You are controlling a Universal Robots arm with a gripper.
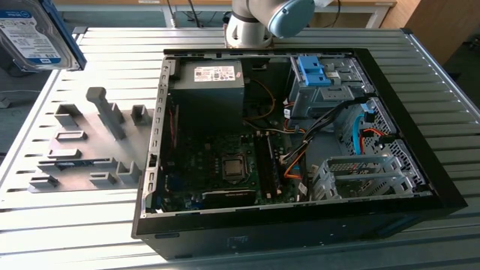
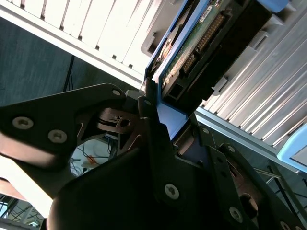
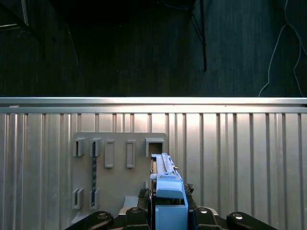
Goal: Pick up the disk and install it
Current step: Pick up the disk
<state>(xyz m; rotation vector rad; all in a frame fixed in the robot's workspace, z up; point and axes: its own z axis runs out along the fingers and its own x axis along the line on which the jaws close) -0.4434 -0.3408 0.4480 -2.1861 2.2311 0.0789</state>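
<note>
**Surface and large fittings.** A ribbed metal surface [image 1: 450,101] carries an open computer case [image 1: 300,236] with its side panel off. In the exterior view a grey fixture plate [image 1: 45,140] of mostly empty holders lies at nine o'clock of the case. The base of the arm [image 1: 259,19] stands at twelve o'clock.

**Inside the case.** The power supply [image 1: 206,95] sits at eleven o'clock and a bay with a blue caddy [image 1: 313,70] at one o'clock. An empty grey drive cage [image 1: 360,177] sits at four o'clock, with orange cables [image 1: 296,163] between the bay and the cage.

**The disk.** The disk [image 1: 34,31], a silver hard drive in a blue carrier frame, hangs clear of the surface at ten o'clock of the case, well apart from it.

**The hand.** In both wrist views the hand [image 3: 168,212] is clamped on the disk, with black fingers [image 2: 152,120] pressed to the blue frame. The green circuit board [image 2: 192,48] and connector edge are on the side toward the second wrist camera.

**Step in hand.** This reads as the carry toward the case. Done well, it calls for:
- a square grip on the frame rather than the board;
- a path above the case wall;
- clearance from the cables.

Which bay is meant cannot be told.

**Writing.** The disk bears a blue-and-white label [image 1: 30,39] and the power supply a white sticker [image 1: 213,73]. The print on both is too small to tell.
</note>
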